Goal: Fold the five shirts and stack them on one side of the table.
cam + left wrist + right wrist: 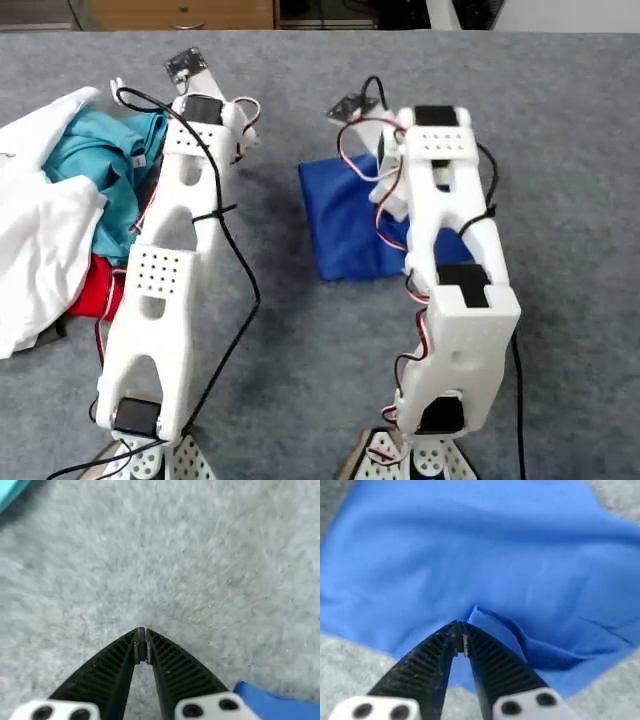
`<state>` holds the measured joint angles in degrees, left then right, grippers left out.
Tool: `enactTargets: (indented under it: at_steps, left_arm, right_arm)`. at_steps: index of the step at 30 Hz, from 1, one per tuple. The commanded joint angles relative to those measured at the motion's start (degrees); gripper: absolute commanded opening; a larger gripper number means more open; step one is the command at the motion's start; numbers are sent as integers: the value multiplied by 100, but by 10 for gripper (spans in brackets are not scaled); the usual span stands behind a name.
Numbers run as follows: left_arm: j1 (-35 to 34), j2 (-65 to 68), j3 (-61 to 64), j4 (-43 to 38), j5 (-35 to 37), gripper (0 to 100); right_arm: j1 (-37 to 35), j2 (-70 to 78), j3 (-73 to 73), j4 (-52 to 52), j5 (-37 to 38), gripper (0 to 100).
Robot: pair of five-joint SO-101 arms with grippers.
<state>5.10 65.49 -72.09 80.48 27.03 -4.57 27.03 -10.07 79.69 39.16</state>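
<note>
Two SO-101 arms stand side by side at the near edge of the grey, felt-like table (300,380) and extend toward its far edge. One folded blue shirt (340,220) lies flat near the middle of the table, partly under the right arm. Four unfolded shirts lie heaped at the left edge: a white shirt (40,230) nearest that edge, a teal shirt (95,160) toward the far side, a red shirt (95,285) showing under the white one beside the left arm, and a black shirt just showing under the white and red ones. The left gripper (141,645) has its fingers clenched tip to tip with nothing between them; it is over bare table between the heap and the blue shirt, a corner of which (270,700) shows just beside it. The right gripper (462,640) is over the blue shirt (495,555), its fingers likewise closed tip to tip, meeting at a small raised fold of the cloth; whether any cloth is caught between them cannot be told.
</note>
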Motion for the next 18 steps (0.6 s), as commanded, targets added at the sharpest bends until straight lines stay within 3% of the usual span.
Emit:
enactTargets:
  at_steps: [1, 10, 18]
  left_arm:
    - [44, 48, -325, -114, 26, 20]
    - [79, 66, -325, -141, 26, 20]
    - [88, 66, -325, -141, 26, 20]
  right_arm:
    - [259, -382, 391, -510, -97, 4]
    - [681, -321, 462, -176, 352, 4]
    - [1508, -330, 462, 193, 721, 4]
